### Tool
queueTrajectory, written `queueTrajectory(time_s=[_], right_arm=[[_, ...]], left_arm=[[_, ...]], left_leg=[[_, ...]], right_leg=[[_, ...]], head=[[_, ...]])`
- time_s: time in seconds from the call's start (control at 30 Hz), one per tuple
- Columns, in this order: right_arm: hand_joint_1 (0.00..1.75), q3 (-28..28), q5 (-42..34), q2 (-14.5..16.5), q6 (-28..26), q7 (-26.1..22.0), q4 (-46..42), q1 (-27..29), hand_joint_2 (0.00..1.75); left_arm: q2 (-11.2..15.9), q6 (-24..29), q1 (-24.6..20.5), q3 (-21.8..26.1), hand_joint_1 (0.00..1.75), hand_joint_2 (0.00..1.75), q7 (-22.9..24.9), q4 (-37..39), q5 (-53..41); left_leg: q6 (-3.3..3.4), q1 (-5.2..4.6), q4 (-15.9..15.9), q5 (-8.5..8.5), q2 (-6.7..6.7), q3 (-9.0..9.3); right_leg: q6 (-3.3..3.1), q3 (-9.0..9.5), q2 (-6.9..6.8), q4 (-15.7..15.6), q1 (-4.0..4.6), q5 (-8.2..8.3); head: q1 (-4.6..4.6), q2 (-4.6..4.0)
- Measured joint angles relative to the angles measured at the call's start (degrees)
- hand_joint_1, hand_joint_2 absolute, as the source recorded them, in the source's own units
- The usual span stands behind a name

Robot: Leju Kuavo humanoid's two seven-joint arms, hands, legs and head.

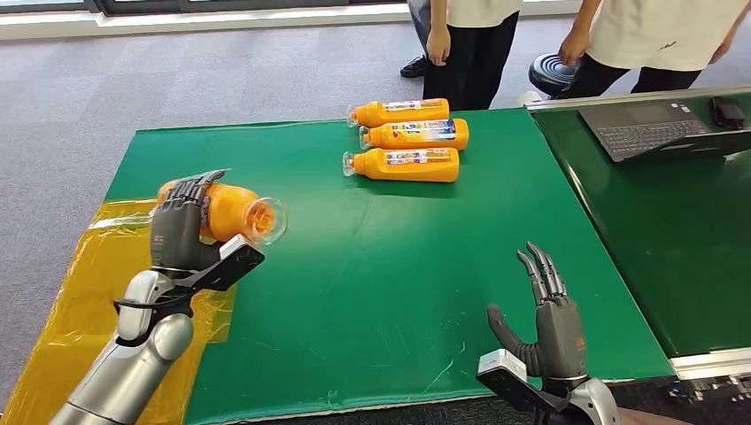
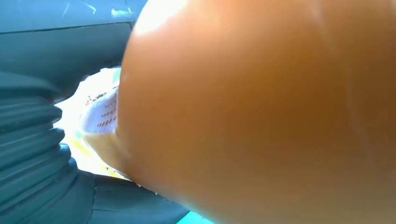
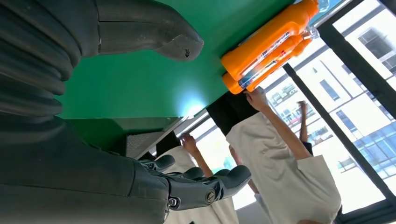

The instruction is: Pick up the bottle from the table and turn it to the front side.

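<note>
Left robot hand: clamped around the orange bottle, lifted above the desk's left edge, cap end toward the desk's middle, likely for turning.
Right robot hand: fingers apart, holding nothing, near the front edge.
Three bottles: lying in a row by the far edge, labels up.

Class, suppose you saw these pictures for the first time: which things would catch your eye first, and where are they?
First, the orange bottle that the left hand holds above the table's left side, its clear cap pointing right. Next, three orange bottles lying side by side at the far middle of the green table. The right hand hovers open at the near edge.
</note>
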Motion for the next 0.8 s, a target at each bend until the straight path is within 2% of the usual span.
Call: queueTrajectory(time_s=[0.1,0.27,0.43,0.8], right_arm=[[0.00,0.0,0.0,-0.1,-0.2,-0.2,0.0,0.2,1.75],[0.00,0.0,0.1,-0.1,-0.2,-0.2,0.0,0.2,1.75],[0.00,0.1,1.3,-0.1,-1.1,0.2,0.0,0.9,1.75],[0.00,0.1,3.3,-0.1,-2.3,1.6,-1.2,4.3,1.75]], left_arm=[[3.5,0.9,2.6,1.4,1.75,1.75,0.5,-2.2,-3.2],[4.7,1.0,4.0,2.2,1.75,1.75,0.8,-3.4,-4.5],[8.4,2.4,11.3,6.3,1.75,1.75,2.7,-9.3,-11.9],[9.8,1.5,19.3,11.0,1.75,1.75,5.1,-14.3,-16.1]], left_leg=[[0.00,0.01,0.0,0.00,0.07,0.00],[0.00,0.00,0.0,0.00,0.04,-0.01],[0.01,-0.01,0.0,0.00,0.00,-0.03],[0.00,-0.01,0.0,-0.03,0.02,-0.03]], right_leg=[[0.00,-0.05,0.06,0.0,0.00,0.00],[-0.01,-0.05,0.03,0.0,0.00,-0.01],[-0.02,-0.03,-0.01,0.0,-0.05,-0.03],[-0.04,-0.07,0.01,0.0,-0.01,-0.06]], head=[[-0.02,0.00],[-0.01,0.00],[-0.02,0.00],[-0.01,0.00]])
